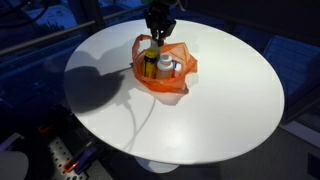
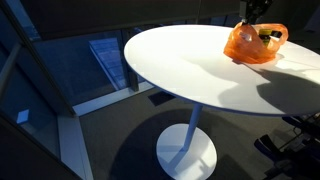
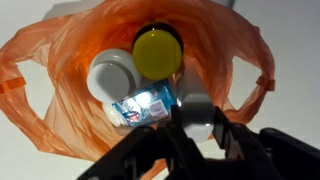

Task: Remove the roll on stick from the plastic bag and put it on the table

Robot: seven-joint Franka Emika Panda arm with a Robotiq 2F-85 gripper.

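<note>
The orange plastic bag lies open on the white table. In the wrist view my gripper is at the bag's mouth, its two black fingers closed on the whitish roll on stick, whose top shows between them. In both exterior views the gripper stands right above the bag. The stick's lower part is hidden in the bag.
Inside the bag stand a yellow-capped bottle and a white-capped bottle, with a blue-printed label beside the stick. The bag's loop handles spread onto the table. The round table's edge runs well away from the bag.
</note>
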